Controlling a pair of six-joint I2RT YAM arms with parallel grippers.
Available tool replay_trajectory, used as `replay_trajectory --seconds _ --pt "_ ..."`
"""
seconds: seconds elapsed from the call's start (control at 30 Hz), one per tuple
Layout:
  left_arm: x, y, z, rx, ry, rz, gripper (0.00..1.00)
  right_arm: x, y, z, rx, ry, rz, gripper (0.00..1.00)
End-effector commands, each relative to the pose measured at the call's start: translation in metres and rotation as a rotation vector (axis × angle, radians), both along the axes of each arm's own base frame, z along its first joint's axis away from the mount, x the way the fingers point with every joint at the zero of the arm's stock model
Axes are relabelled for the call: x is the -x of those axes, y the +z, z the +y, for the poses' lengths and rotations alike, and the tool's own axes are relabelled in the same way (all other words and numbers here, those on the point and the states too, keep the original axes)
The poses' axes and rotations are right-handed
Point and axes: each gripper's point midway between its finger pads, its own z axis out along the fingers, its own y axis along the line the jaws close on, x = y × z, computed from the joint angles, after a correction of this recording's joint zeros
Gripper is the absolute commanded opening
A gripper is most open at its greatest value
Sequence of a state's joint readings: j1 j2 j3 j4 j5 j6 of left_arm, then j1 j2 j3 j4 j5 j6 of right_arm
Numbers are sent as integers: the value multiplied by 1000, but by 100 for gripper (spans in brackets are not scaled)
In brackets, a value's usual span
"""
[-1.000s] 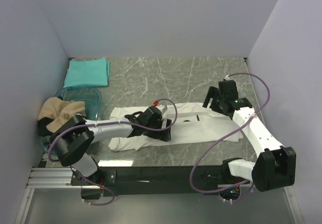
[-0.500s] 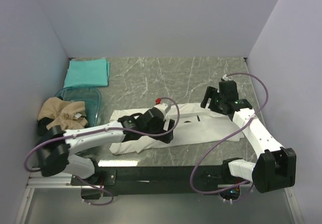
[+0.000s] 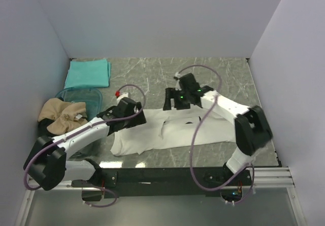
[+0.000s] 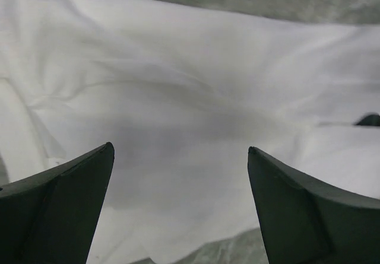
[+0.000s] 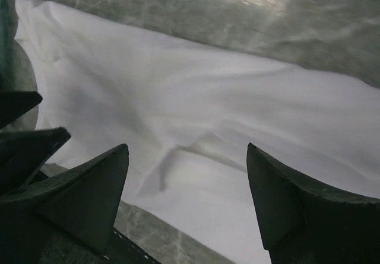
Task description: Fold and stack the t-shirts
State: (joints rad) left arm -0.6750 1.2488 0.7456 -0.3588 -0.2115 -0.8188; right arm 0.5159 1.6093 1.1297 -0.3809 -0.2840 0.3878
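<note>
The surface [image 3: 152, 78] is a grey, white-veined marble slab, boxed in by plain pale lilac walls [image 3: 152, 18] on its left, far and right sides. A black rail [image 3: 152, 176] runs along its near edge, where both arms are bolted, and purple cables [image 3: 195, 144] loop from the arms down toward it.

The white t-shirt [image 3: 172, 132] lies stretched left to right across the middle of the surface, closer to the near edge than the far one. It is creased and partly doubled over at its left end, and its small black marks show near the centre. The teal t-shirt [image 3: 89, 73] sits as a neat folded square in the far left corner. The tan t-shirt [image 3: 63, 111] is a crumpled heap in the clear blue-tinted bin [image 3: 96, 93] against the left edge (the bin's far rim lies just beside the teal square).

The left pincer [image 4: 179, 150] is over the left end of the white t-shirt, its jaws spread wide with nothing between them but cloth below. The right pincer [image 5: 187, 148] reaches in over the shirt's far hem near the middle, its jaws likewise wide apart and empty. Neither one touches the fabric.
</note>
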Motion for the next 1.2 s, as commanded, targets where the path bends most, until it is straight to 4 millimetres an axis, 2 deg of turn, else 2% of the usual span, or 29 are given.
replay_trajectory --seconds 0.0,0.03,0.07,0.17,0.2,0.23,0.27,0.3,0.37,0.57,0.7,0.87,0.9,1.0,1.07,1.1,1.17 --pt "-20 -2 7 122 78 16 99 -6 8 47 -32 106 -5 86" --pt "-22 -8 8 124 74 22 99 -7 -7 52 -6 114 29 86" --pt "-25 -13 14 117 97 36 99 -3 -7 60 11 130 39 86" --pt "-24 -32 24 85 134 97 99 -2 -20 57 60 93 52 86" --pt "-25 -37 30 83 153 111 99 6 -28 54 67 98 68 86" --pt "-23 -45 34 75 161 132 99 10 -27 53 58 99 72 86" --pt "-22 -48 36 76 169 140 99 20 -38 46 75 91 102 86" --pt "-23 -51 41 73 184 144 99 21 -38 44 72 86 94 86" --pt "-22 -55 46 72 195 150 100 29 -52 35 95 75 109 86" --pt "-26 -55 62 28 223 139 99 35 -75 17 169 33 130 86" --pt "-31 -53 74 16 253 129 99 47 -72 6 179 28 130 86" --pt "-39 -52 78 12 271 127 99 47 -33 -2 159 8 44 86" --pt "-40 -52 78 12 267 127 99 45 -19 -3 145 0 10 86" --pt "-44 -54 75 20 257 142 99 30 -3 -24 189 -98 -57 87" --pt "-46 -54 70 38 243 142 99 24 -3 -33 191 -136 -52 87" --pt "-46 -54 70 39 240 144 99 13 -6 -48 196 -187 -39 87" --pt "-48 -56 69 36 242 148 99 4 -13 -58 174 -226 -11 87"
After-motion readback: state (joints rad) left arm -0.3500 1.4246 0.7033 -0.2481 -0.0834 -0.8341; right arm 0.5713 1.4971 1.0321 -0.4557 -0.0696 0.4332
